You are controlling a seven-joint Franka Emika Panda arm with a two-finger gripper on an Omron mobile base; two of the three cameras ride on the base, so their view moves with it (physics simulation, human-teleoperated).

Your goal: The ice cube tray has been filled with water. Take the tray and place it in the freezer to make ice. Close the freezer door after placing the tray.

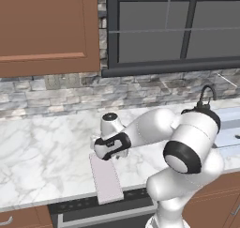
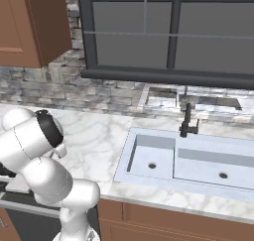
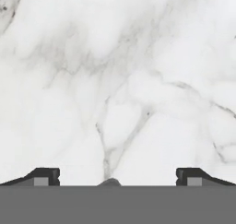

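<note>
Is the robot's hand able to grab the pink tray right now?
Probably yes. The fingers are open above bare marble counter, and the tray lies right beside the hand near the counter's front edge, with nothing between them.

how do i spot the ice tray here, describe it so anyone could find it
Start at the marble counter under the stone backsplash, left of the sink. At its front edge, below the robot's tool, lies the tray: a flat, pale pink-lilac rectangle, the one coloured thing on the white marble.

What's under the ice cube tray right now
The ice cube tray lies flat on the marble counter, its near end at the counter's front edge. Its far end is covered by the open end effector, so what lies beneath that part cannot be seen.
</note>
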